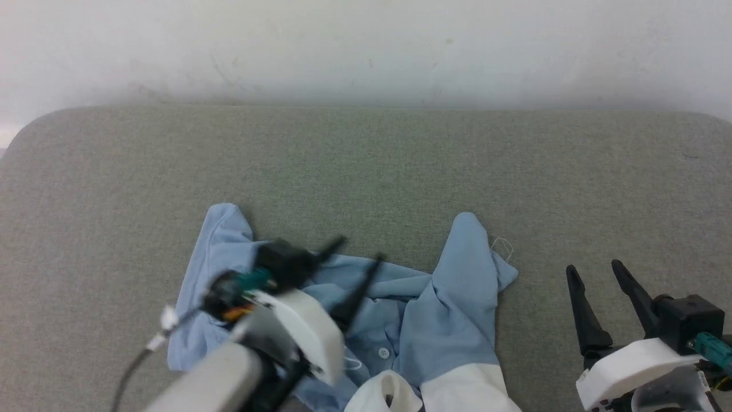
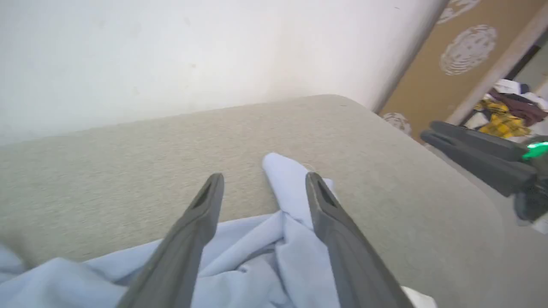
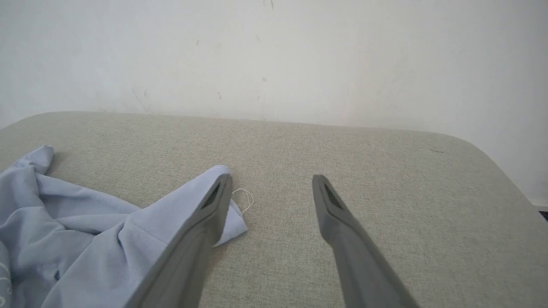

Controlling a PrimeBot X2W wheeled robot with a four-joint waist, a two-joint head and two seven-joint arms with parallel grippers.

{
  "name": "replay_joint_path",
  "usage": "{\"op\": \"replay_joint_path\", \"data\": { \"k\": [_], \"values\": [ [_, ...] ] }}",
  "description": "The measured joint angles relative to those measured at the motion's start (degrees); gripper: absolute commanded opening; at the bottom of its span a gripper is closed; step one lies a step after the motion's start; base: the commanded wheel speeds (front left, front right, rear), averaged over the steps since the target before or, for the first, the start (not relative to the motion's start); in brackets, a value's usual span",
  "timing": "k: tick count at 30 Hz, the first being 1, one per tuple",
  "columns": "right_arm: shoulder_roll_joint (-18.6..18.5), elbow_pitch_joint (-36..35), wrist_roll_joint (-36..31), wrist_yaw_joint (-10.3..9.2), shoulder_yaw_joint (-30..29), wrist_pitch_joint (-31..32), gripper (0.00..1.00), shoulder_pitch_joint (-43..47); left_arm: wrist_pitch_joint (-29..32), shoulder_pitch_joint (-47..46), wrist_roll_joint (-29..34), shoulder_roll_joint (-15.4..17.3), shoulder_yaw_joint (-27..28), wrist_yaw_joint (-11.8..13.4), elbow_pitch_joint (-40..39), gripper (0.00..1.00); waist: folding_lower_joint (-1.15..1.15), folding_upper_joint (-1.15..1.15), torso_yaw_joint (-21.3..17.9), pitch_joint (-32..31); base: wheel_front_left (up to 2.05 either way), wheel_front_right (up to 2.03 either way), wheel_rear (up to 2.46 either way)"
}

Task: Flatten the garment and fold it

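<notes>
The garment (image 1: 446, 320), a light blue shirt with a broad white section, lies crumpled on the grey-green padded table (image 1: 366, 166), near its front middle. One fold rises to a peak on its right side and a corner sticks out at its upper left. My left gripper (image 1: 361, 249) hovers over the shirt's left half, fingers spread and open, nothing between them. In the left wrist view the left gripper (image 2: 264, 184) frames the garment (image 2: 287, 239). My right gripper (image 1: 595, 269) stands open to the right of the shirt, over bare table. In the right wrist view the right gripper (image 3: 272, 185) sits beside the garment (image 3: 107, 239).
A loose white thread (image 1: 503, 247) trails from the shirt's right edge. A white wall (image 1: 366, 51) stands right behind the table. In the left wrist view the table's right corner drops off toward a brown patterned panel (image 2: 462, 55) and a pile of clothes (image 2: 509, 115).
</notes>
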Motion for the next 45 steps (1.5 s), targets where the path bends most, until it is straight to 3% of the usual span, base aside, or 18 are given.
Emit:
{"op": "replay_joint_path", "data": {
  "k": [2,5,11,20,22,23,29,34,40,45],
  "values": [
    [0.01,0.00,0.01,0.00,0.13,-0.01,1.00,-0.01,0.13,-0.68,-0.04,2.68,3.50,2.22,1.32,1.00,0.00,0.00,0.11,0.18,0.00,0.00,0.00],
    [-0.01,0.01,0.01,0.00,0.11,-0.01,1.00,-0.03,2.92,-2.44,-1.70,4.98,5.61,2.34,5.44,1.00,0.00,0.00,0.37,0.68,0.00,0.00,0.00],
    [-0.01,-0.04,-0.03,0.00,0.74,-0.01,1.00,-1.70,11.16,-10.07,-2.80,6.87,3.77,-3.22,18.02,1.00,0.00,0.00,0.19,2.50,0.00,0.00,0.00],
    [0.01,0.70,0.76,0.00,1.33,-0.10,1.00,-2.57,24.12,-18.53,-3.45,6.10,-2.33,-10.25,34.64,1.00,0.00,0.00,-1.78,4.91,0.00,0.00,0.00],
    [-0.01,1.00,0.83,0.00,1.37,-0.38,1.00,-2.72,25.22,-20.51,-3.20,6.11,-3.75,-10.94,36.29,0.25,0.00,0.00,-2.41,5.14,0.00,0.00,0.00],
    [0.00,1.15,0.90,0.00,1.33,-0.53,1.00,-2.79,25.50,-21.17,-3.20,6.08,-4.42,-11.18,37.00,0.00,0.00,0.00,-2.70,5.21,0.00,0.00,0.00],
    [-0.02,1.34,0.92,0.00,0.45,-0.52,1.00,-2.96,26.06,-25.92,-2.21,5.70,-9.59,-11.76,39.60,0.00,0.00,0.00,-3.14,4.98,0.00,0.00,0.00],
    [-0.01,0.88,0.82,0.00,0.65,-0.16,1.00,-3.03,16.26,-34.74,-0.04,4.88,-10.82,-11.77,40.51,0.00,0.00,0.00,-3.88,5.62,0.00,0.00,0.00],
    [-0.01,0.32,0.93,0.00,2.19,-0.20,1.00,-4.97,2.66,-46.85,3.45,3.01,-7.31,-11.21,45.75,0.00,0.00,0.00,-6.21,7.72,0.00,0.00,0.00],
    [0.00,0.98,1.71,0.00,3.03,-1.47,1.00,-6.54,-3.65,-51.69,4.78,1.68,-6.00,-10.29,52.49,0.00,0.01,0.00,-9.12,10.32,0.00,0.00,0.00]
  ]
}}
